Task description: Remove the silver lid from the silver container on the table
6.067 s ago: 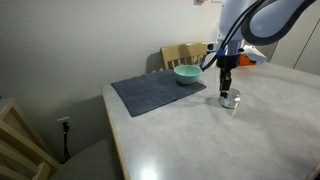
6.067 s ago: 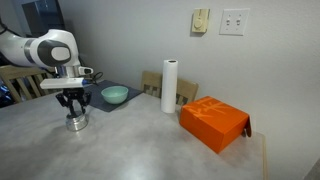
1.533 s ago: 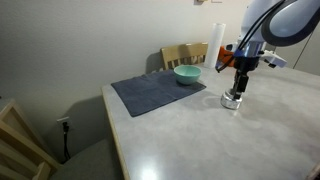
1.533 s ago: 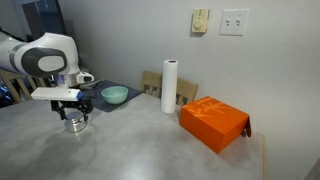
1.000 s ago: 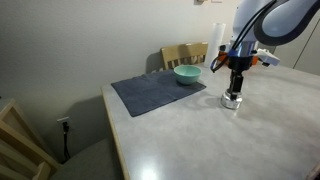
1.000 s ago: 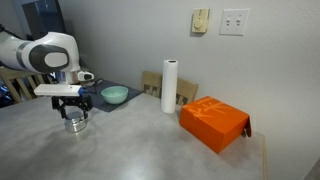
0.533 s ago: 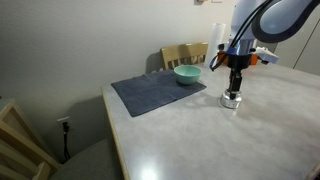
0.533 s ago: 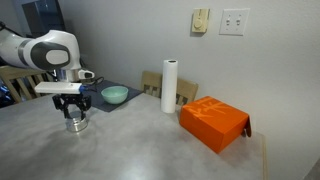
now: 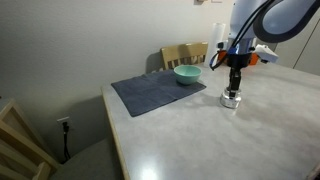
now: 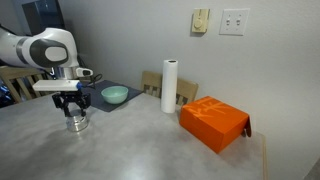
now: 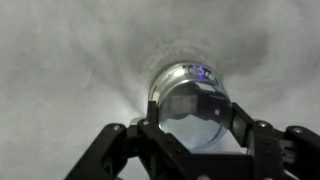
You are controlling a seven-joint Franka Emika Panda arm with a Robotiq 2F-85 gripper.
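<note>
One small pot is all this job concerns: the silver container (image 9: 231, 103) stands upright on the bare top of the desk (image 9: 200, 145), just off the corner of the dark mat (image 9: 150, 95) and on the side of it away from the desk's rounded corner. It is near the teal bowl (image 9: 186, 74) on that mat. The orange box (image 10: 214, 122) lies well apart, toward the opposite end of the desk.

The silver lid (image 11: 185, 85) looks to be seated on the pot, face up. Pot and lid are round, so neither has a long axis across the desk. The one axis that matters runs straight up through the middle of the lid.

That, I judge, is why you have the claw (image 9: 232, 91) pointing straight down and centred over the pot. A lid like this comes off along that vertical line, and a tilted approach would drag the light pot sideways.

In the wrist view the fingers (image 11: 240, 118) stand either side of the lid, spread about as wide as its rim. They are most likely pressing on the rim, not only bracketing it.

Both exterior views are too small to show any gap between lid and pot.
</note>
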